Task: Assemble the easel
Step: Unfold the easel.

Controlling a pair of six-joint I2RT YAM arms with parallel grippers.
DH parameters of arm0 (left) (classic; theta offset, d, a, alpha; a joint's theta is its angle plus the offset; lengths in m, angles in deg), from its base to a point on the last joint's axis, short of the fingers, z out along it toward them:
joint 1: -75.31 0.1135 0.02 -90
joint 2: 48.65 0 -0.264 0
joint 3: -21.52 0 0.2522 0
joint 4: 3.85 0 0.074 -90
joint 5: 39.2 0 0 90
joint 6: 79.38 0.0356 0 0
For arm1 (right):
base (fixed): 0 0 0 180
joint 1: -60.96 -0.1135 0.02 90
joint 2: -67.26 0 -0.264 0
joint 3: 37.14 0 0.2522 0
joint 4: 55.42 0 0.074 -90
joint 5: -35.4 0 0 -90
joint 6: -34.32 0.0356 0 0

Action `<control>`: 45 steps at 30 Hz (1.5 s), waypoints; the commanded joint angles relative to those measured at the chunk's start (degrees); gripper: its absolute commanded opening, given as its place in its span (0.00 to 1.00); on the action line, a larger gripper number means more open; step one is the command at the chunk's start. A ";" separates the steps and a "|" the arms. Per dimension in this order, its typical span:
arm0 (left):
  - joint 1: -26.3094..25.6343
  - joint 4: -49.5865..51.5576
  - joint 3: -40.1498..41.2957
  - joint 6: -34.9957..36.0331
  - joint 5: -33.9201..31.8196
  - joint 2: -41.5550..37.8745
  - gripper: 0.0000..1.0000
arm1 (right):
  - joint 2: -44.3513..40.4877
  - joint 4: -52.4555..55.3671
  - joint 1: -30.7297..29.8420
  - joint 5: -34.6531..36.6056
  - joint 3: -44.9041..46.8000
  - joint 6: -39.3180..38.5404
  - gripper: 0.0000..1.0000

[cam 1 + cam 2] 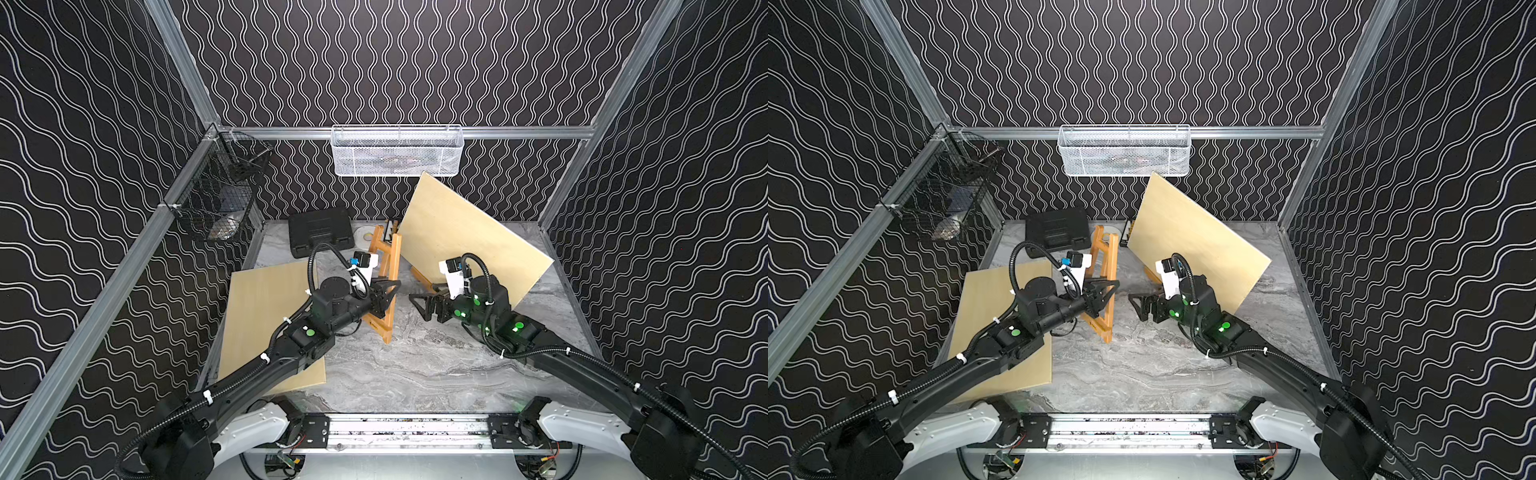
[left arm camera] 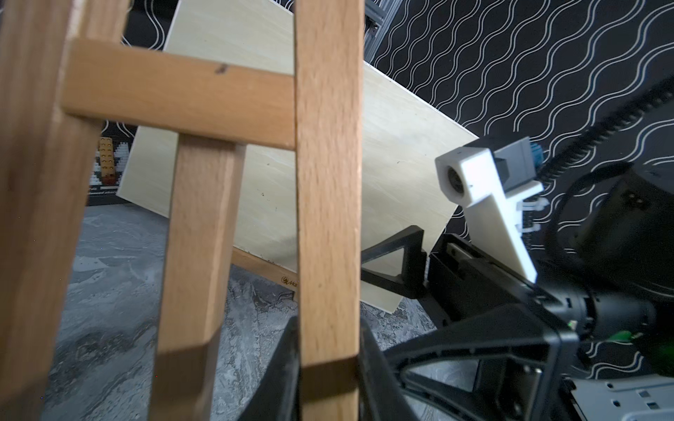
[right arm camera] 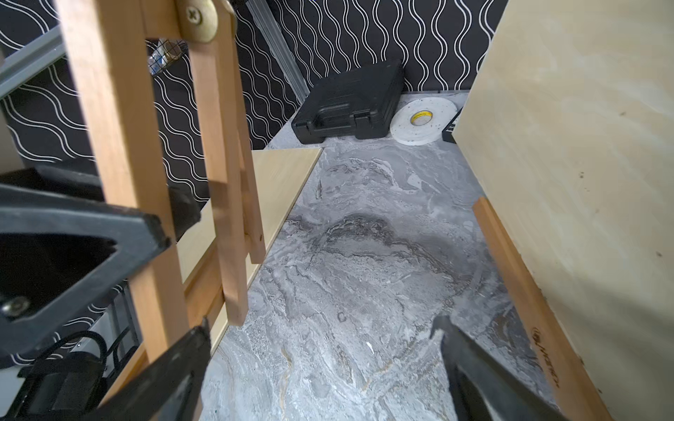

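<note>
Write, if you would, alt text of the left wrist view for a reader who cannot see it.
The left claw is clamped on an upright rail of the wooden easel, seen close up. Behind it a pale plywood board leans above the grey marbled table, beside the right arm's white wrist camera.

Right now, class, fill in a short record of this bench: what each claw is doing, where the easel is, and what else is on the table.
left claw: shut on one rail of the easel
right claw: open, empty, facing the easel
easel contact with table: cannot tell
flat board: lies under the left arm
tilted board: leans behind the right arm
back of table: case, tape
</note>
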 commanded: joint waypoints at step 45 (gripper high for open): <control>-3.13 -0.56 -1.26 1.21 8.60 -7.00 0.00 | 5.75 -7.64 -0.01 13.64 -0.49 0.58 1.00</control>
